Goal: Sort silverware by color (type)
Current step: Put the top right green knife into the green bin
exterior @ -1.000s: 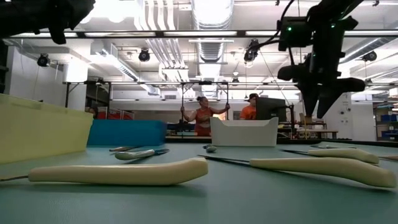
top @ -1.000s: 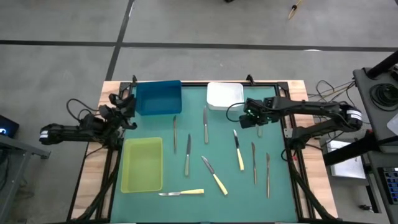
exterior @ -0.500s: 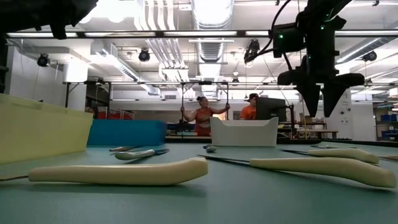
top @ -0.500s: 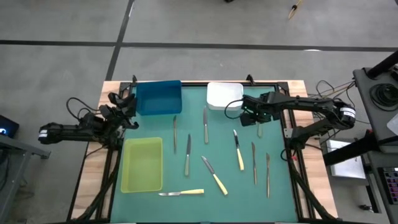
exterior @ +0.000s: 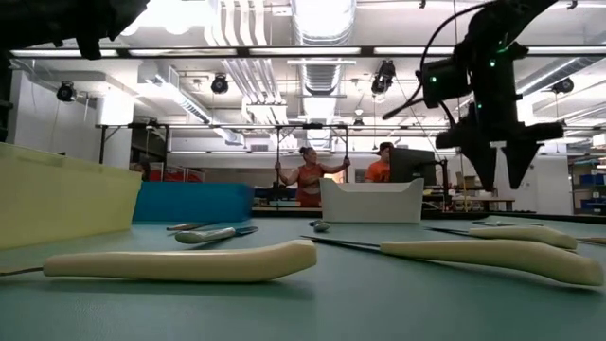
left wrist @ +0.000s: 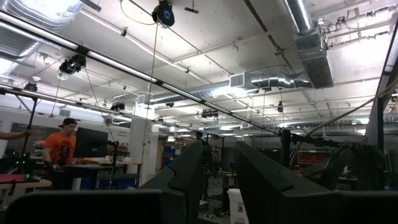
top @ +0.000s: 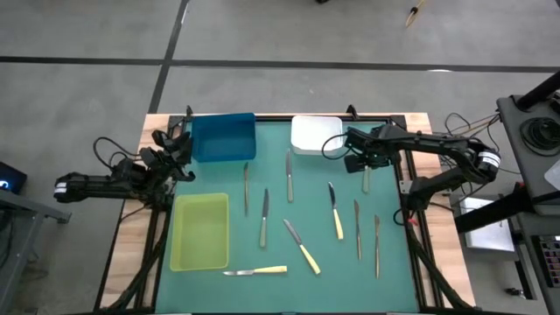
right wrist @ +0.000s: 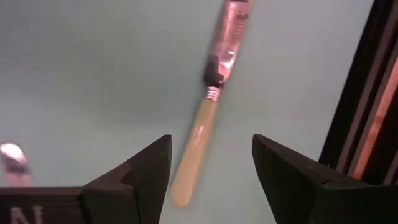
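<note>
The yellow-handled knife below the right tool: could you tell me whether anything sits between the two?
Nothing visible does. The right tool hangs open directly above the yellow-handled knife, which lies alone on the bare green mat near the table's right edge; no other utensil or tray crosses the gap.

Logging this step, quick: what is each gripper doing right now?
Left gripper: part open, empty, waiting at the table's left edge.
Right gripper: open, empty, above a pale-yellow-handled knife.
</note>
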You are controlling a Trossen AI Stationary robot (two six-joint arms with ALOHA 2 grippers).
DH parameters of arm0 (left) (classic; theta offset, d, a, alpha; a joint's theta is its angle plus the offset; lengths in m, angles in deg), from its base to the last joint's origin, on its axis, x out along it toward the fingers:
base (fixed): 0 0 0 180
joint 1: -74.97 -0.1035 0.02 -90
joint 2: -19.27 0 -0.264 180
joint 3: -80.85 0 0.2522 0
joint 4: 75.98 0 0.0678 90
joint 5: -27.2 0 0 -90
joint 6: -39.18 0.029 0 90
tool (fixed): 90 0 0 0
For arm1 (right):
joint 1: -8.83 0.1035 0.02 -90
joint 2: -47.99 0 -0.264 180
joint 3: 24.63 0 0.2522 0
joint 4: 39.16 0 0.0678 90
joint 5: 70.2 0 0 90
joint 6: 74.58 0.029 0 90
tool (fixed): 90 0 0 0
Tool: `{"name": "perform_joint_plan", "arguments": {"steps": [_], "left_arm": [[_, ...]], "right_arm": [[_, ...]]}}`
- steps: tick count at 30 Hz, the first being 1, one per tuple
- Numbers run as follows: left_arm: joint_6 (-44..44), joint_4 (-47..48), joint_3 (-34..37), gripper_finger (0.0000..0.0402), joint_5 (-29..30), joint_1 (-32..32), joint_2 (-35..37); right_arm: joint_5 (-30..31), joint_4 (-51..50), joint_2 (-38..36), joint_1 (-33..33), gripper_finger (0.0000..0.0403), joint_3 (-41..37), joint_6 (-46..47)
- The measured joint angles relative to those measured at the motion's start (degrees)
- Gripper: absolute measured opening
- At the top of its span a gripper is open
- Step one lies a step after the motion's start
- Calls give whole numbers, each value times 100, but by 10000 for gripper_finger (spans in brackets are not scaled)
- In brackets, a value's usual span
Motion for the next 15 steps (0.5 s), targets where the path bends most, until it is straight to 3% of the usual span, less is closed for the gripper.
{"name": "perform_joint_plan", "arguments": {"steps": [8,15], "left_arm": [[0,-2,0,77,0,0,2],[11,-4,0,78,0,0,2]], "right_arm": [[14,887,1,-166,215,-413,-202],[262,956,275,-161,215,-435,-224]]}}
